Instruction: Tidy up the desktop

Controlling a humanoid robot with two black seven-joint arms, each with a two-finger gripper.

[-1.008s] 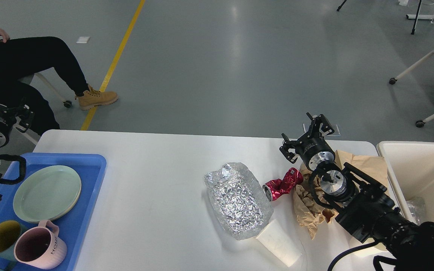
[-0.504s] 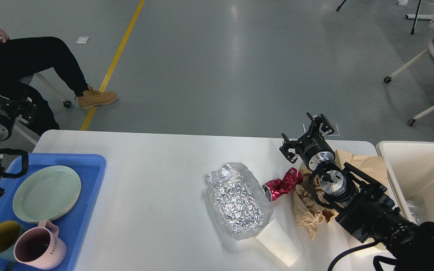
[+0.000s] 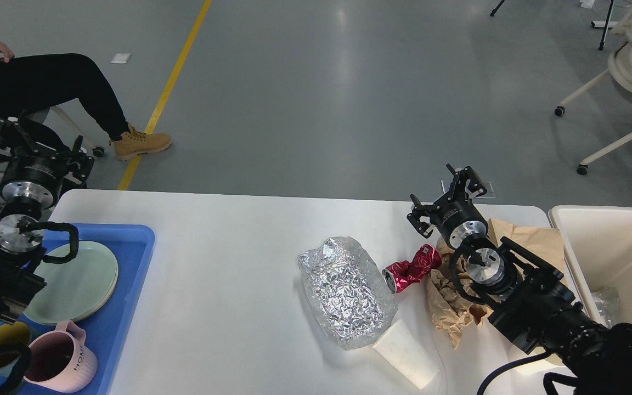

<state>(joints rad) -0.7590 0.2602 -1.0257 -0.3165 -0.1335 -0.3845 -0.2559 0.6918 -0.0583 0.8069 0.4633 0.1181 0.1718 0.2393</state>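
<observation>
The can [image 3: 412, 268] is seen just below the right gripper [image 3: 443, 198], whose fingers are spread; long axis slanted up-right

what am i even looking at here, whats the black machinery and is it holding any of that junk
This is a single view from a humanoid robot's own head, looking down at a white desktop it is meant to tidy. The black machinery is its two arms, each ending in a two-finger pincer. The right pincer is open and holds nothing, hovering past a crushed red can. The left pincer sits at the far left corner; it is open. On the desktop lie crumpled foil, a white paper cup on its side and brown paper. A blue tray carries green plates and a pink mug. A cream bin stands at the right.
</observation>
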